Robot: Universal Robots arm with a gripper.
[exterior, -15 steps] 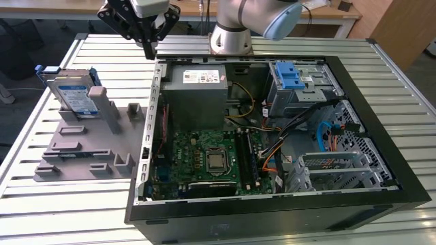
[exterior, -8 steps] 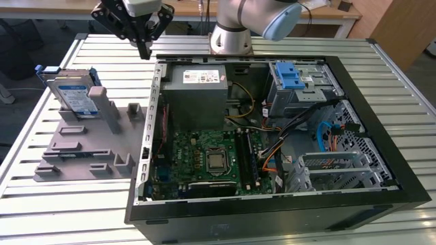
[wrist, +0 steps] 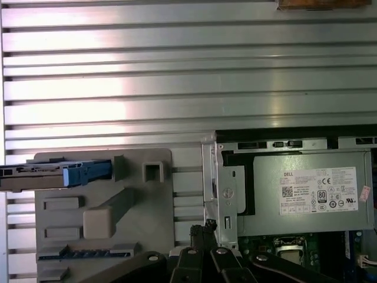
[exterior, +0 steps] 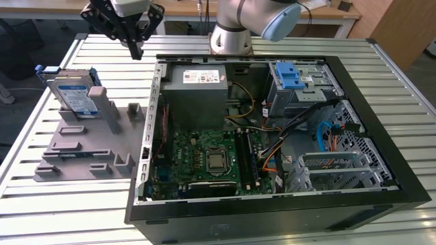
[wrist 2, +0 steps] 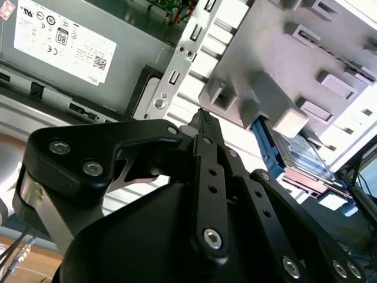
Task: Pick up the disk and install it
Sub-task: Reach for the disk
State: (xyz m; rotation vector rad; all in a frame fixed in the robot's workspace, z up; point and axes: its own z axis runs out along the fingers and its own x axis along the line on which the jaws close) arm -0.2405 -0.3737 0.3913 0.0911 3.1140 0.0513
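The disk (exterior: 73, 95), silver with a white-and-blue label and a blue carrier frame, stands leaning in the grey holder block (exterior: 89, 145) on the exterior view's left. In the first wrist view the disk (wrist: 53, 174) shows edge-on, and in the second wrist view the disk (wrist 2: 301, 152) lies behind the block. My gripper (exterior: 137, 51) hangs above the table, past the block and near the case's far left corner, apart from the disk. Its black fingers meet at the tips in both wrist views, shut with nothing held: gripper (wrist 2: 203, 118), gripper (wrist: 207, 227).
An open computer case (exterior: 272, 204) takes up the middle and the exterior view's right. Inside it are a grey power supply box (exterior: 197, 87), a motherboard (exterior: 208, 158) and a grey cage with a blue latch (exterior: 291, 76). The slatted metal table (exterior: 75, 214) surrounds them.
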